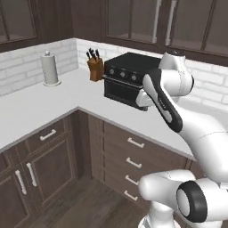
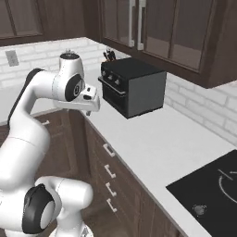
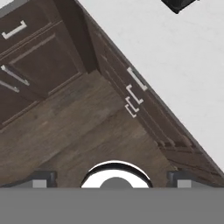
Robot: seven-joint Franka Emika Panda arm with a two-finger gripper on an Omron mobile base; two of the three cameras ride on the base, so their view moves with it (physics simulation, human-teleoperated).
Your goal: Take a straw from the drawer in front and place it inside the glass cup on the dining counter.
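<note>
My gripper hangs open above the wooden floor, its two dark fingertips wide apart with nothing between them. In the right base view the gripper points down, level with the white counter's front edge, left of the black oven. Below and in front, a stack of dark-brown drawers with small silver bar handles stands under the counter, all shut. The same drawers run up the middle of the hand view. The straw is hidden. The glass cup and the dining counter are out of view.
The L-shaped white counter carries a black oven, a knife block and a paper towel roll. A black cooktop lies at the right. Cabinet doors fill the left corner; wall cabinets hang above.
</note>
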